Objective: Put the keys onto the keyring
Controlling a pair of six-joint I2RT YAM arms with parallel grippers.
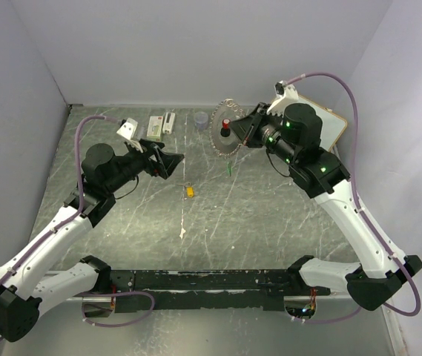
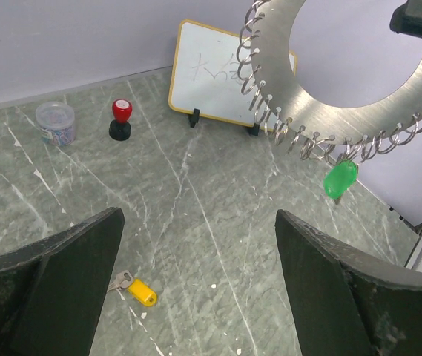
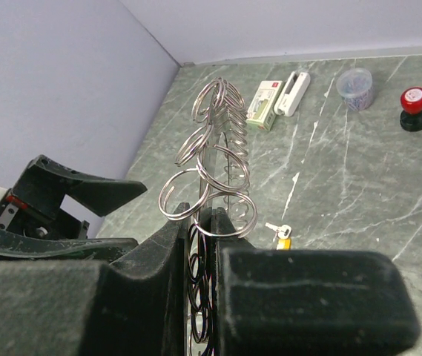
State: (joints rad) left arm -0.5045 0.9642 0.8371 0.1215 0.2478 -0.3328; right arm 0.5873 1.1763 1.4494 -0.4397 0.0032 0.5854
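Note:
My right gripper (image 1: 244,132) (image 3: 212,222) is shut on the keyring (image 1: 222,141) (image 2: 322,111) (image 3: 218,159), a flat silvery ring fringed with small split rings, and holds it upright above the table's far middle. A green key (image 1: 229,169) (image 2: 340,179) hangs from a split ring on its lower edge. The yellow key (image 1: 189,191) (image 2: 142,291) (image 3: 283,239) lies flat on the table, in front of the ring. My left gripper (image 1: 170,165) (image 2: 199,297) hovers open to the left of the yellow key, nothing between its fingers (image 2: 55,282).
A red-capped black knob (image 1: 225,123) (image 2: 122,119) (image 3: 413,107) and a clear cup of clips (image 1: 201,119) (image 2: 55,122) (image 3: 356,87) stand at the back. A small whiteboard (image 1: 333,126) (image 2: 211,74) stands at the back right, white boxes (image 1: 162,124) (image 3: 277,96) at the back left.

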